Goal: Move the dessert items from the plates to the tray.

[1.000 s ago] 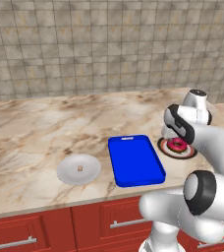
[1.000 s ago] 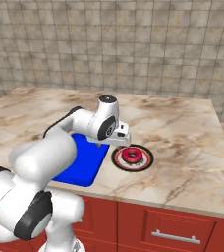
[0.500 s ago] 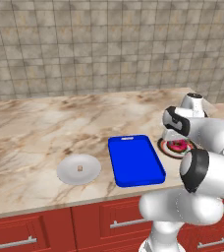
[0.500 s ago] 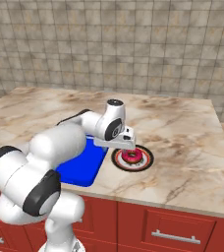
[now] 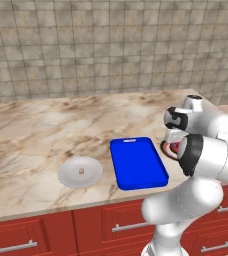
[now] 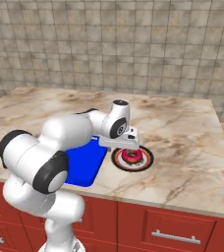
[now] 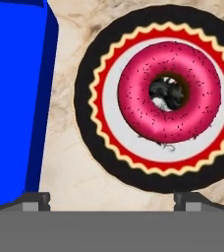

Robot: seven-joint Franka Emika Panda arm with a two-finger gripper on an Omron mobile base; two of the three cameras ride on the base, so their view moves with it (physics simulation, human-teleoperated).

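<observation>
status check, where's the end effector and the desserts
End effector open, poised above the doughnut on the red-and-black rimmed plate. Tan morsel on the grey plate. Blue tray holds nothing yet. Nothing in the way.

Two plates counted on counter: one plain light grey plate (image 5: 80, 172), one red-and-black-rimmed plate (image 7: 158, 98). One blue tray (image 5: 137, 162) counted between them. Two dessert items counted: one red-pink doughnut (image 7: 169, 91) on rimmed plate; one tiny tan morsel (image 5: 81, 171) on grey plate, too small for kind to be told.
</observation>
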